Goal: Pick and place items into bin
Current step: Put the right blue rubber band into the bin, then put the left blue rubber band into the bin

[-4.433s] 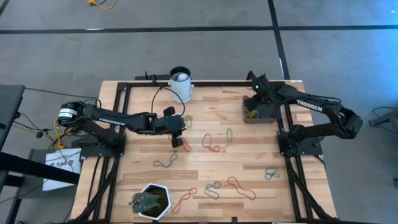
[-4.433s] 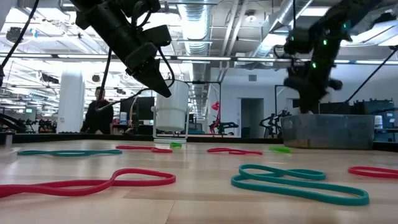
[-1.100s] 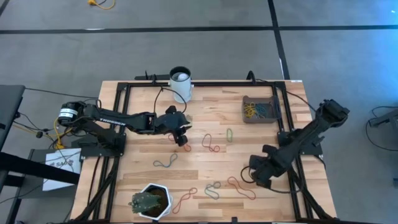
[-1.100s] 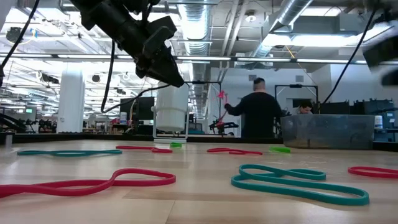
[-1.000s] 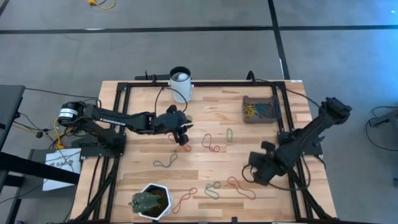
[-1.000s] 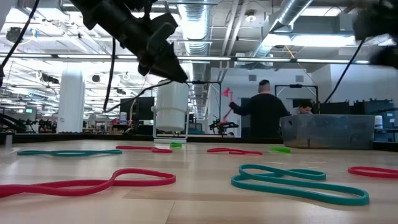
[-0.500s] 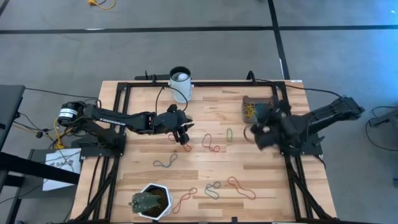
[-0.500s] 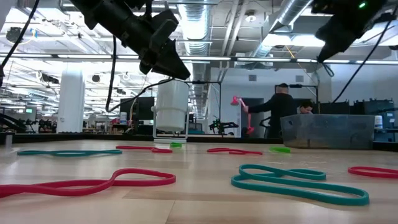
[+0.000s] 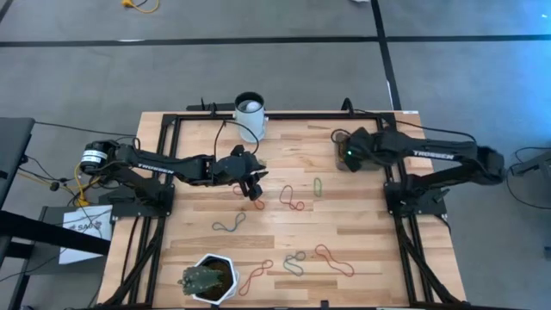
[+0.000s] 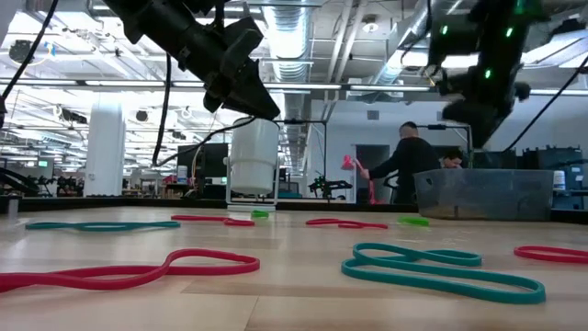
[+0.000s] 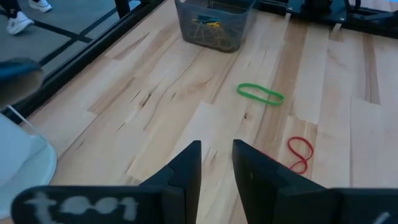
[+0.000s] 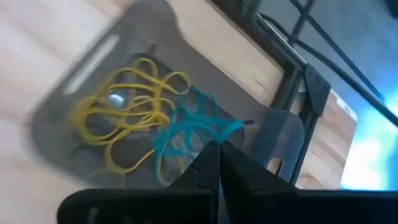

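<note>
From above, a white cylindrical cup [image 9: 250,109] and a white hexagonal plant pot [image 9: 211,277] stand on the wooden bench [image 9: 284,232]; the right tool [image 9: 346,153] hangs over the shallow dark translucent bin [image 9: 362,153]. Low view: loose red and teal bands. Left wrist: the left tool [image 11: 216,167], fingers slightly apart, empty. Right wrist: closed fingertips pinch a teal rubber band [image 12: 189,134] above yellow bands [image 12: 124,118] in the bin.

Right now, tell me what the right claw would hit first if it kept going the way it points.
Probably the yellow and teal bands in the bin; the right claw, shut on a teal band, points into it, though depth is unclear.
</note>
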Controlling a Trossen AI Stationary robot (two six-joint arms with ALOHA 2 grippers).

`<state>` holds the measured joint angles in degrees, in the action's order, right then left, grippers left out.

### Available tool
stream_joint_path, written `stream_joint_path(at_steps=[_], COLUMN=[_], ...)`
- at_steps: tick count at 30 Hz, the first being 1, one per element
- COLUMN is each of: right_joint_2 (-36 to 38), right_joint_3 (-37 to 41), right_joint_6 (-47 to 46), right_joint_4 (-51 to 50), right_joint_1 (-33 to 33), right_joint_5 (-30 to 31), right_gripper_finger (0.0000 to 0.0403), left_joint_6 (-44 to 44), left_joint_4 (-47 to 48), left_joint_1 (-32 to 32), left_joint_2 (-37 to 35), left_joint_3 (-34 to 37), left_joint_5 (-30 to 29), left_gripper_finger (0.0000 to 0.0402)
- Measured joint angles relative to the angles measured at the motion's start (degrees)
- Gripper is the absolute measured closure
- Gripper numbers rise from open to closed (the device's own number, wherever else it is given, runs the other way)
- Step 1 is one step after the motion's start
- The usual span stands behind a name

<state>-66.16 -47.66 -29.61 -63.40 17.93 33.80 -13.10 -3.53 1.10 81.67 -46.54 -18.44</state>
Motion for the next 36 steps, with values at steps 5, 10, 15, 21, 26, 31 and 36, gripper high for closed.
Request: stream_joint_path(at_steps=[5, 10, 15, 21, 26, 31, 36], right_joint_2=[-3.1, -7.4, -12.7, -19.5, -22.8, -23.4, -21.6], right_joint_3=[3.1, 3.1, 3.0, 2.8, 3.0, 3.1, 3.0], right_joint_6=[1.6, 2.0, 2.7, 4.6, 4.8, 5.6, 7.5], right_joint_4=[5.7, 6.1, 9.2, 13.5, 12.3, 11.5, 11.6], right_joint_1=[6.4, 9.2, 10.5, 11.3, 12.0, 12.2, 12.2], right_joint_5=[-0.1, -1.1, -3.7, -3.6, -1.1, -0.7, -0.9], right_gripper_finger=[0.0403, 0.0403, 0.0403, 0.0399, 0.0374, 0.0345, 0.033], left_joint_6=[-0.9, -2.1, -3.2, -5.0, -5.7, -6.2, -6.2], left_joint_4=[0.6, 2.9, 4.7, 6.3, 7.7, 8.1, 8.1], left_joint_1=[-0.1, -0.4, -0.5, -0.5, -0.5, -0.6, -0.7], left_joint_2=[0.0, 0.0, 0.0, 0.0, 0.0, 0.0, 0.0], left_joint_3=[0.0, 0.0, 0.0, 0.0, 0.0, 0.0, 0.0], left_joint_5=[0.2, 0.1, 0.1, 0.0, -0.1, -0.2, -0.4], left_gripper_finger=[0.0319, 0.0319, 0.0319, 0.0319, 0.0319, 0.0319, 0.0319])
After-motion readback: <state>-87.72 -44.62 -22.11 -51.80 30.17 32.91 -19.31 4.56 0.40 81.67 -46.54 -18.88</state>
